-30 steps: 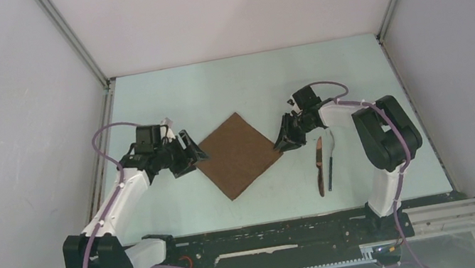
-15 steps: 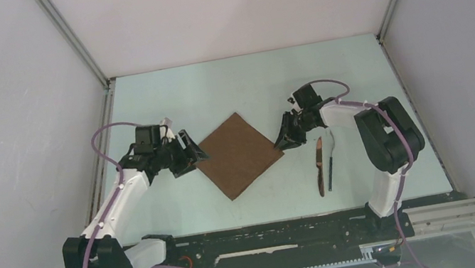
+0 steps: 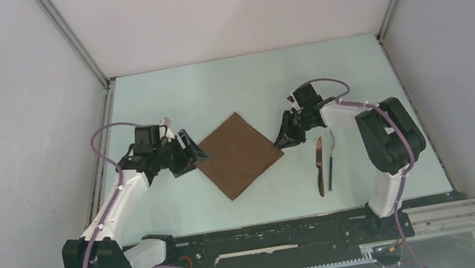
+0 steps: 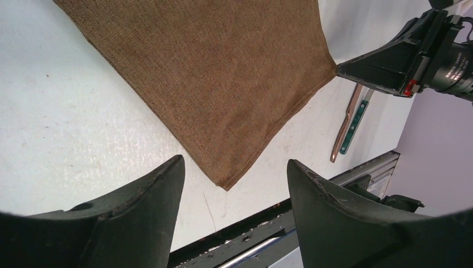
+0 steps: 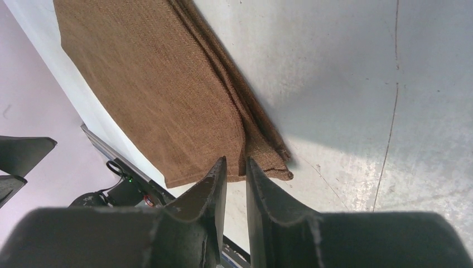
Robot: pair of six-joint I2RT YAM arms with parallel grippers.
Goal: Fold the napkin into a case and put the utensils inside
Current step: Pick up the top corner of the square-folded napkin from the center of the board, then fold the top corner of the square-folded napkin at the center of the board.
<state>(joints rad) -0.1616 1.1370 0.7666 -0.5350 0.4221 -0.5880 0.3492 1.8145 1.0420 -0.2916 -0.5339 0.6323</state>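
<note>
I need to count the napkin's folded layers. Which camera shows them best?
Right wrist: the napkin shows stacked edges at its corner, close by the right gripper. Top external gives only its flat outline; left wrist shows its surface and one corner, no layers.

Flat on the table (image 3: 213,87), in the middle: napkin (image 3: 238,154), one corner toward the near edge. Just beside its left corner: left gripper (image 3: 198,157). At its right corner, tips over the edge: right gripper (image 3: 278,144). Right of the napkin, apart from it: knife (image 3: 319,164) and second utensil (image 3: 330,161), side by side.
</note>
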